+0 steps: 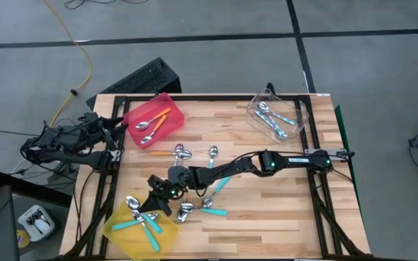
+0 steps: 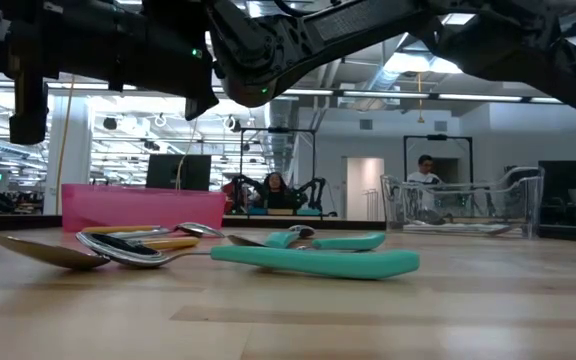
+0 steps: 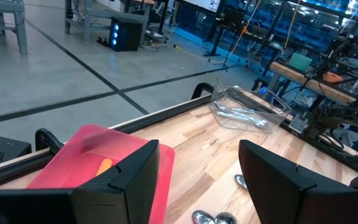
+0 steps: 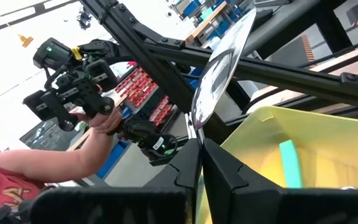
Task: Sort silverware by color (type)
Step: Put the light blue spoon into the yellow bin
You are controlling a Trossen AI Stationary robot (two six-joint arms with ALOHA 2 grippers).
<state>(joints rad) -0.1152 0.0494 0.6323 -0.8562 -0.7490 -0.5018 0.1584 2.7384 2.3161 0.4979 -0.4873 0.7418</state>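
Observation:
Several spoons with teal or orange handles (image 1: 210, 206) lie flat on the wooden table's middle; in the low view a teal one (image 2: 318, 262) lies nearest. My right gripper (image 4: 201, 146) reaches across the table to the yellow bin (image 1: 129, 230) at the near left and is shut on a spoon (image 4: 215, 71); it also shows in the high view (image 1: 157, 197). The yellow bin (image 4: 316, 149) holds teal-handled spoons (image 4: 289, 163). My left gripper (image 3: 197, 186) is open and empty, by the red bin (image 3: 98, 155) at the table's left edge. My right gripper pinches a spoon between its two fingers at the neck just behind the bowl (image 4: 197, 132). The shiny bowl (image 4: 219, 59) sticks out past the fingertips. The handle is hidden behind the fingers. The spoon is lifted clear, beside the yellow bin's rim.
The red bin (image 1: 154, 119) at the far left holds orange-handled spoons. A clear bin (image 1: 278, 116) at the far right holds light-blue-handled spoons. A black frame runs around the table's edges. A person's arm (image 4: 55, 162) shows beyond the table in the right wrist view.

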